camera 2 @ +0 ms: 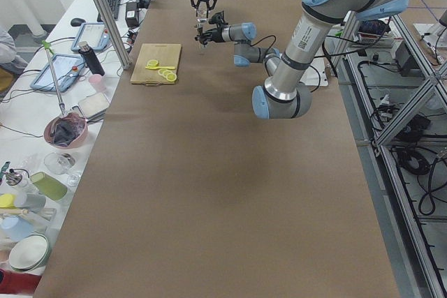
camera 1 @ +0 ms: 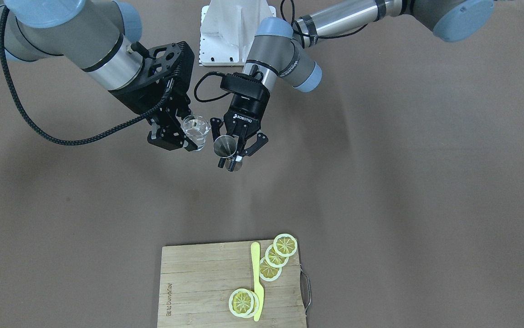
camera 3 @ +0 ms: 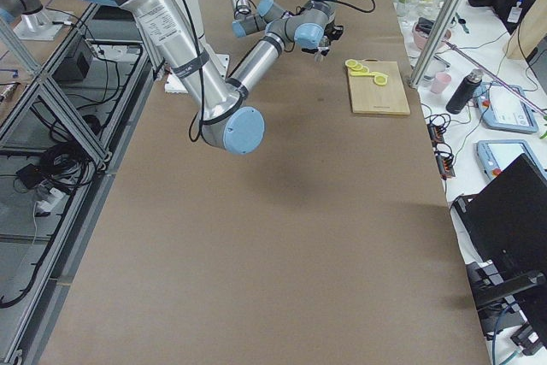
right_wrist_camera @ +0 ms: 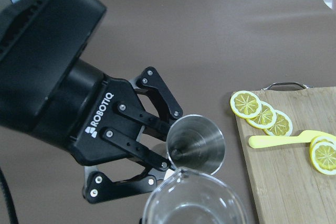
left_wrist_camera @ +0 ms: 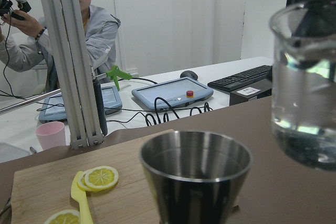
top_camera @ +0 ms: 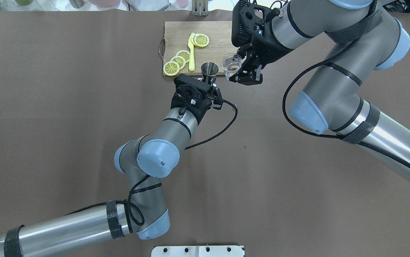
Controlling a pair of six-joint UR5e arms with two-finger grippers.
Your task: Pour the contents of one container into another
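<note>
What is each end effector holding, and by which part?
The left end effector holds the jigger below its upper cone; the right end effector holds the glass tumbler by its side wall.

ROBOTIQ on left claw (right_wrist_camera: 171,140) (white letters); cutting board (camera 1: 198,282) stamp unreadable.

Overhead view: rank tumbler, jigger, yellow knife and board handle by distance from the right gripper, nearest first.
1. The tumbler, held in the right gripper.
2. The jigger, just view-left of the tumbler.
3. The knife, lying on the board, further view-left.
4. The handle, on the board's far view-left edge.
</note>
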